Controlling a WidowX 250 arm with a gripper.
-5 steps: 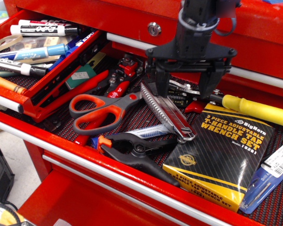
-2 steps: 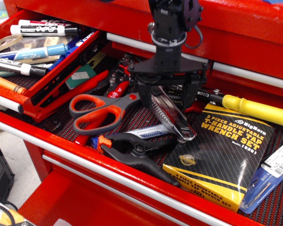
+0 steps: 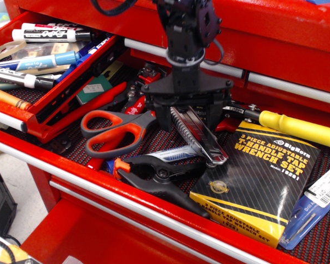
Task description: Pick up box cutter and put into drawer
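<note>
The box cutter [image 3: 202, 144], a slim silver-grey knife with a ribbed edge, lies slanted in the wide red drawer, its lower end resting on the black wrench set box. My gripper [image 3: 188, 122] is open and low over the cutter's upper end, with one black finger [image 3: 165, 118] on its left and the other on its right; I cannot tell whether they touch it. The narrower red drawer [image 3: 77, 77] with markers and pens stands open at the upper left, about a scissors' length from the gripper.
Orange-grey scissors [image 3: 113, 129] lie just left of the cutter. A black spring clamp [image 3: 159, 177] lies in front of it. A black wrench set box [image 3: 258, 181] and a yellow-handled tool [image 3: 300, 129] are on the right. Red pliers lie behind.
My gripper has moved left and come down, from above and right of the cutter's upper end to straddling it. The cutter has not moved.
</note>
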